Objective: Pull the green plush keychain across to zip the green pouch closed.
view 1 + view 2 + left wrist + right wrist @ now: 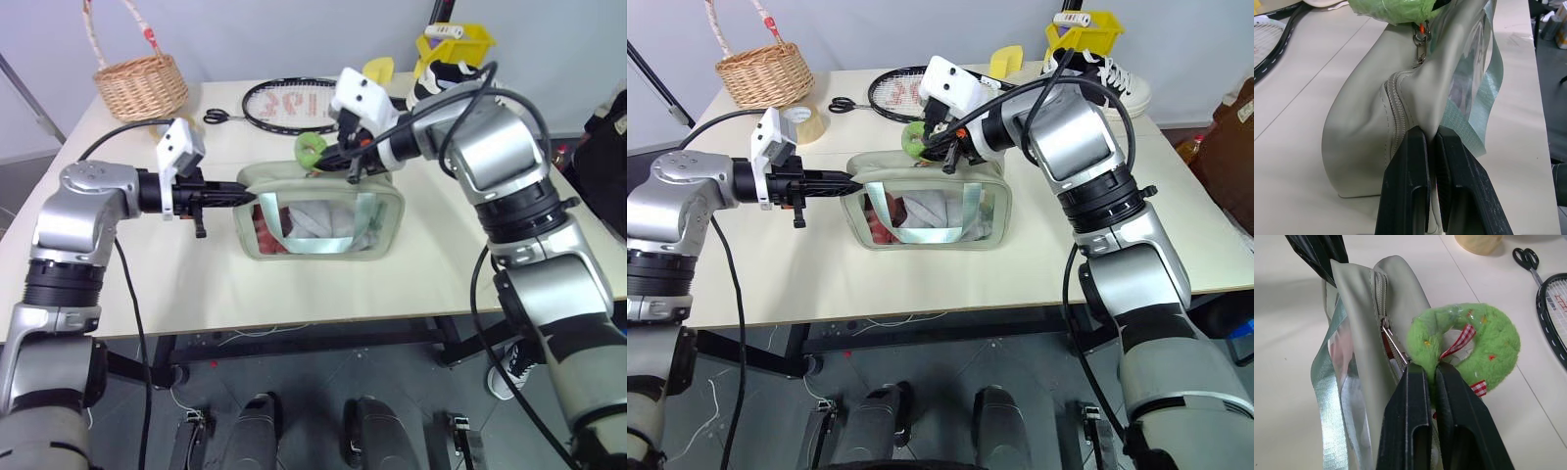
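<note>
The green pouch (pixel 390 217) lies mid-table, a pale sage bag with a clear window and red and white contents showing. My left gripper (pixel 252 199) is shut on the fabric at the pouch's left end (pixel 1400 122), beside the zipper track. The green plush keychain (pixel 1469 345), a fuzzy lime ring with a red checked ribbon, hangs from the zipper pull by a small clasp above the pouch's top edge (pixel 312 149). My right gripper (pixel 1431 377) is shut on the ring's lower rim, over the pouch's top near its middle (pixel 340 157).
A wicker basket (pixel 142 83) stands at the far left, with a tape roll (pixel 803 122), scissors (pixel 217 117) and a racket (pixel 289 103) behind the pouch. A yellow bin (pixel 456 44) and a sneaker (pixel 1117 83) sit at the far right.
</note>
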